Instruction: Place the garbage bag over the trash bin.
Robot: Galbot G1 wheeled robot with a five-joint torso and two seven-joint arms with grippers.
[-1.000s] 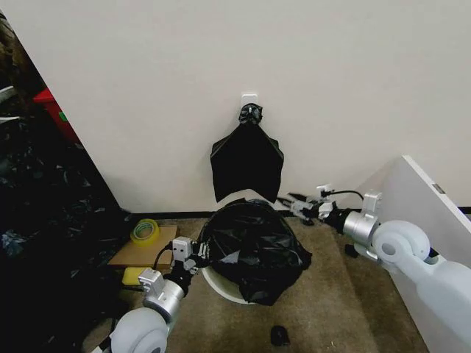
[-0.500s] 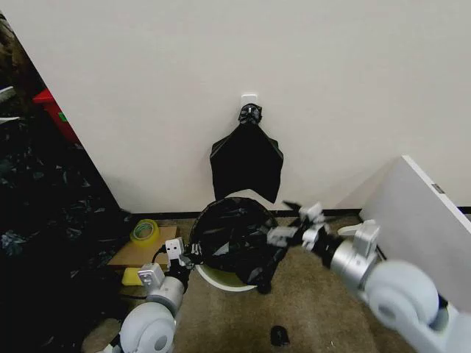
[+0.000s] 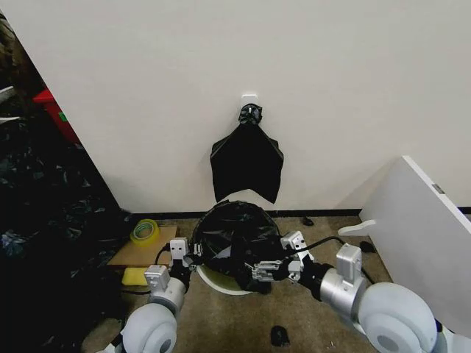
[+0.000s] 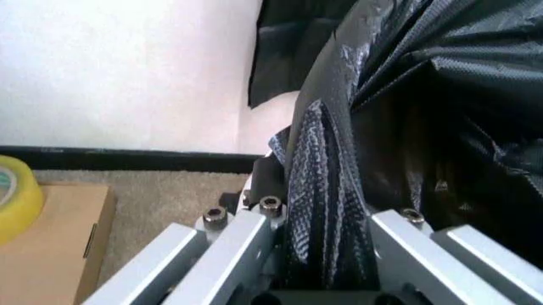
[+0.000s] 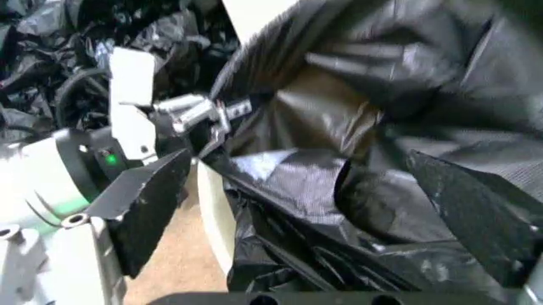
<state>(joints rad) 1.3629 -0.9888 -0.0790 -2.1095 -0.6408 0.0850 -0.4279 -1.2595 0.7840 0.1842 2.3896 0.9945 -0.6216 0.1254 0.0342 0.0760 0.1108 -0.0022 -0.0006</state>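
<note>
Since a second ago the right gripper (image 3: 266,271) has swung from the wall to the near rim, spread around the garbage bag (image 3: 237,234). The left gripper (image 3: 193,252) pinches its edge. The bag drapes the trash bin (image 3: 215,282); near rim uncovered.

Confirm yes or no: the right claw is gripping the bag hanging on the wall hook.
No; the right claw is at the crinkled black plastic garbage bag over the cream-white round bin.
</note>
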